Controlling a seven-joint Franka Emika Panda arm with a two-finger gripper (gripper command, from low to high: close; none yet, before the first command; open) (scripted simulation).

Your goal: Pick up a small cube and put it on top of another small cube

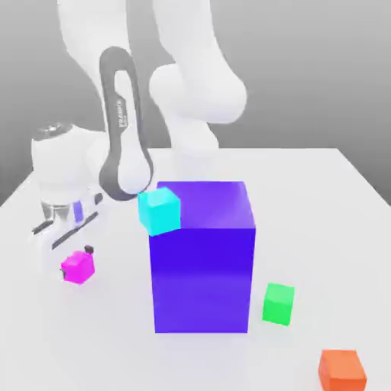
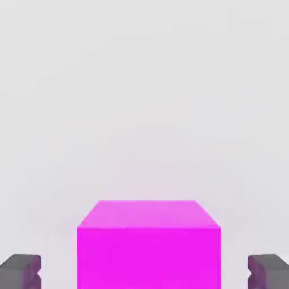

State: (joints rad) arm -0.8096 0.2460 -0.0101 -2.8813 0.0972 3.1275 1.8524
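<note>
Magenta, plain and matte-looking, the small cube (image 1: pixel 78 267) to be picked up sits on the pale tabletop (image 1: pixel 321 229) in the lower left part of the exterior view, well apart from the large glossy purple-blue block (image 1: pixel 202 279) in the middle of that frame. The relation that matters is between this cube and the white arm's two-finger gripper (image 2: pixel 144 272): the cube lies between the two dark fingertips, one to each side of it. In the hand view the jaws stand apart, with a strip of pale background between the cube and each finger, so I read the claw as open around the cube and not yet gripping it. In the exterior view the dark tips show close at the cube's upper right and lower left edges; contact cannot be told from there.

The cube has no clear long axis. What counts is which faces meet the pads, and in the hand view its side faces look squared to the fingers. The coming move, as I judge it, calls for little or no sideways travel, just an even closing onto two opposite faces, then a straight lift. If one pad arrived first, the cube could slide or turn a little.

The other small cubes all lie to the right of the magenta one in the exterior view: cyan (image 1: pixel 159 211) by the block's upper left corner, green (image 1: pixel 279 304) at lower right, orange (image 1: pixel 341 372) near the bottom right corner.
</note>
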